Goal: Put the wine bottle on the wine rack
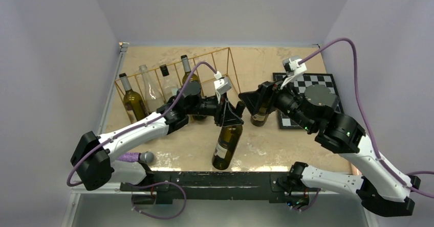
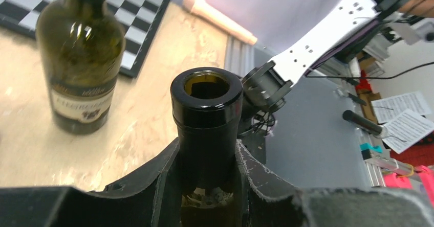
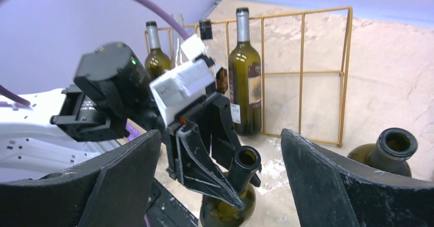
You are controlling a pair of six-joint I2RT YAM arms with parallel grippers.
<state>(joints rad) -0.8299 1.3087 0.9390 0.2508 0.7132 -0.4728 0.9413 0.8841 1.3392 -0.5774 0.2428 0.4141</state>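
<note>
My left gripper (image 1: pixel 234 115) is shut on the neck of a dark green wine bottle (image 1: pixel 227 146), which hangs below it near the table's front edge. In the left wrist view the open mouth of the bottle (image 2: pixel 206 99) stands between my closed fingers (image 2: pixel 153 186). The gold wire wine rack (image 1: pixel 215 63) stands at the back left and holds several bottles (image 1: pixel 134 102). It also shows in the right wrist view (image 3: pixel 302 73). My right gripper (image 1: pixel 250 102) is open and empty, facing the held bottle (image 3: pixel 240 171) and the left gripper (image 3: pixel 204 160).
A second green bottle (image 1: pixel 261 113) stands just under my right gripper, also in the wrist views (image 2: pixel 82 58) (image 3: pixel 391 148). A black-and-white chessboard (image 1: pixel 327 84) lies at the right. A purple microphone (image 1: pixel 135 158) lies at the front left.
</note>
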